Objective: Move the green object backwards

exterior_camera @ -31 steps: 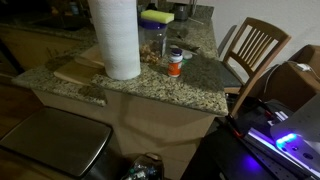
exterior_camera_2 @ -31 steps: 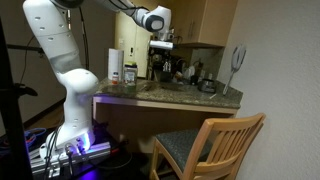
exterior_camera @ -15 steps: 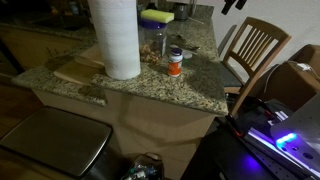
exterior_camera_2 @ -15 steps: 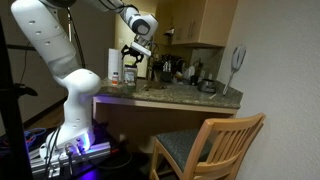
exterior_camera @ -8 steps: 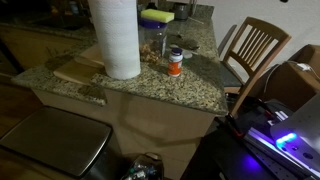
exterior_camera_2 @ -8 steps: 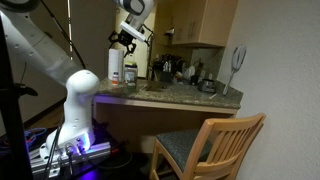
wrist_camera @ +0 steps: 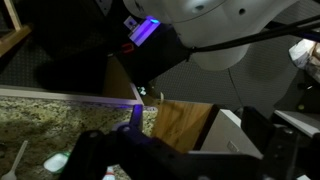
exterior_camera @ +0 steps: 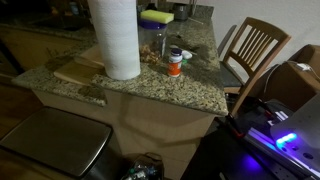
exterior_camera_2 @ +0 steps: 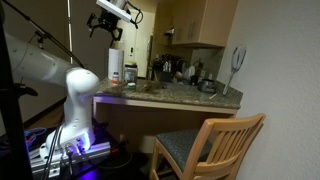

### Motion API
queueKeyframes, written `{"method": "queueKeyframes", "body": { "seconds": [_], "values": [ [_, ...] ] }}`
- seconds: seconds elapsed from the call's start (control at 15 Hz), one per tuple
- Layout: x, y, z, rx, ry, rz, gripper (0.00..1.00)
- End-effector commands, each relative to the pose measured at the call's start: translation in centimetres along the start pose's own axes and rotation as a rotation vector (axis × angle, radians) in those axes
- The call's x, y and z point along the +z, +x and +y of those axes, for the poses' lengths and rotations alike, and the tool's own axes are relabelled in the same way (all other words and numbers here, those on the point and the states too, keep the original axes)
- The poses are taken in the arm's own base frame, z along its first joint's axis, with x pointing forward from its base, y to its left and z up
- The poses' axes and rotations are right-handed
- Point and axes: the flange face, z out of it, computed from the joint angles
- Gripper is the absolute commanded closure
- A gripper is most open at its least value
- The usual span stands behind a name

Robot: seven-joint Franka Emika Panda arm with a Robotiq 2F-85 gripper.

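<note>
the tall white paper towel roll [exterior_camera: 117, 40] is cut off by the picture's top edge. high above that roll, the dark robot gripper [exterior_camera_2: 110, 27] is too small to judge its jaws; the wrist view is dim but shows the robot's white base and the counter edge.

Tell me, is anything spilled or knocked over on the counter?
Nothing stands out. The paper towel roll and the dark-capped white and orange bottle both stand upright on the granite counter, and no spill shows. The tool hangs high above the counter, touching nothing.
</note>
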Motion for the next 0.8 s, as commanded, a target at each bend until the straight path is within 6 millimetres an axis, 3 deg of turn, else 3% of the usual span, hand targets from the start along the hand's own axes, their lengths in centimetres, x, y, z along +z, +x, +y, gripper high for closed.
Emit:
{"method": "queueKeyframes", "body": {
  "seconds": [0.0, 0.2, 0.6, 0.67, 0.73],
  "values": [
    [3.9, 4.6, 6.1, 0.106, 0.002, -0.104, 0.0],
    [7.8, 8.8, 11.1, 0.169, 0.003, -0.152, 0.0],
    [16.2, 17.8, 21.2, 0.122, 0.024, -0.149, 0.0],
    [14.1, 15.4, 18.3, 0.145, -0.017, -0.144, 0.0],
    [15.5, 16.1, 19.4, 0.145, 0.002, -0.159, 0.0]
  ]
}}
